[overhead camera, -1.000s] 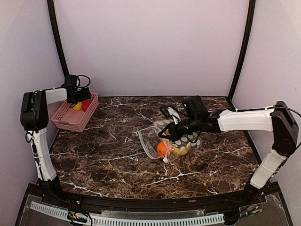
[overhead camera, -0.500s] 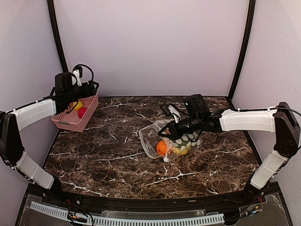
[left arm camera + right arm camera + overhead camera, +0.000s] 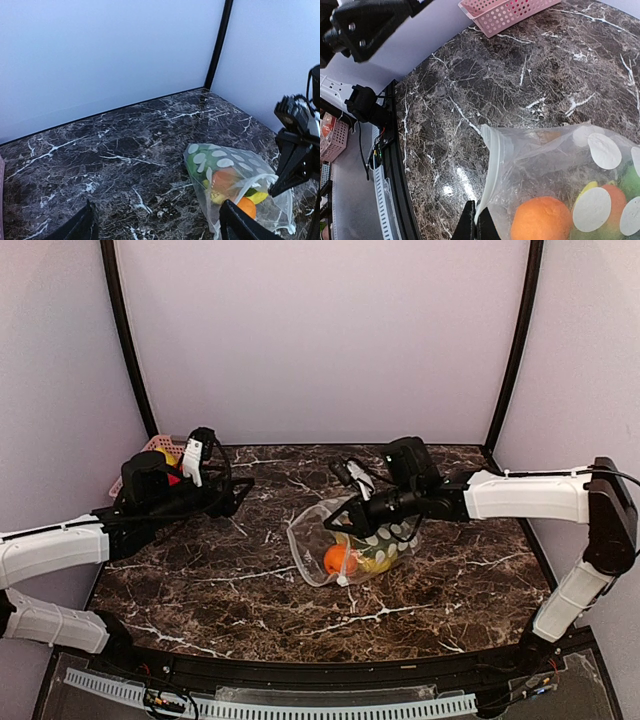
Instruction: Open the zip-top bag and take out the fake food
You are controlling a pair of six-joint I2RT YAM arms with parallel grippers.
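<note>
The zip-top bag [image 3: 360, 535] lies mid-table, its mouth facing left and its dotted green face at the far end. Inside are an orange ball [image 3: 337, 558], yellow pieces and a reddish ball. My right gripper [image 3: 352, 518] is shut on the bag's white zip rim [image 3: 492, 165], pinching it at the fingertips [image 3: 479, 222] and holding it a little off the table. The orange ball [image 3: 540, 220] sits just inside the mouth. My left gripper [image 3: 238, 492] is open and empty, high over the table left of the bag [image 3: 230, 172], with its fingers [image 3: 82, 227] spread wide.
The pink basket [image 3: 148, 448] stands at the far left behind my left arm, with a yellow fruit [image 3: 166, 454] and a red one in it. It also shows in the right wrist view [image 3: 505, 10]. Walls enclose the table at the back and sides.
My left arm has swung away from the pink basket, up and right towards the bag. My right gripper has kept hold of the rim and drawn the bag slightly left.
</note>
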